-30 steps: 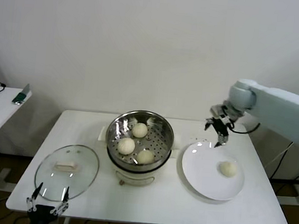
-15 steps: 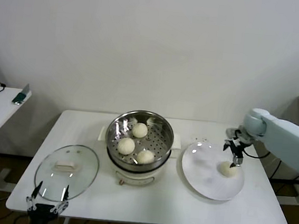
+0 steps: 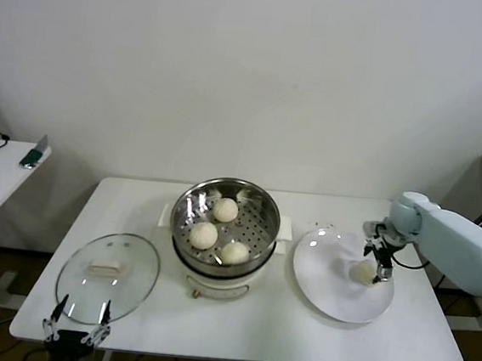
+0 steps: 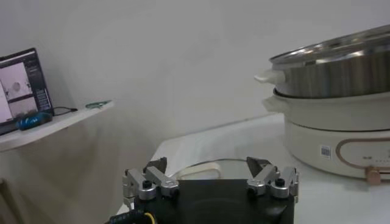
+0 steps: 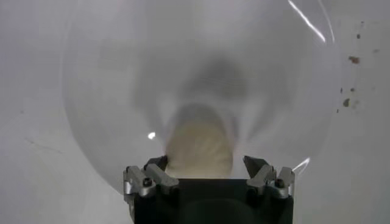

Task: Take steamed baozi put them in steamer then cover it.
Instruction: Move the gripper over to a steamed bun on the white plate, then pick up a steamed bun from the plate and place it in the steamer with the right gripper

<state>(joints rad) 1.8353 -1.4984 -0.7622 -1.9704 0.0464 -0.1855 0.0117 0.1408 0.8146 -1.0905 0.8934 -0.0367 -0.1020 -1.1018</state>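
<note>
Right gripper (image 3: 379, 266) lowered at plate's (image 3: 324, 291) 3 o'clock, fingers spread astride last baozi (image 5: 199, 149) (not clamped). Left gripper (image 4: 210, 181) parked, spread, empty.

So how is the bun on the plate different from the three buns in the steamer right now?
The lone baozi lies on the flat white plate, with the right gripper open around it; the three baozi sit untouched on the perforated floor of the steamer. The plate one is alone, the others clustered. All look alike: round, smooth, cream-white. The left gripper waits near the lid.
</note>
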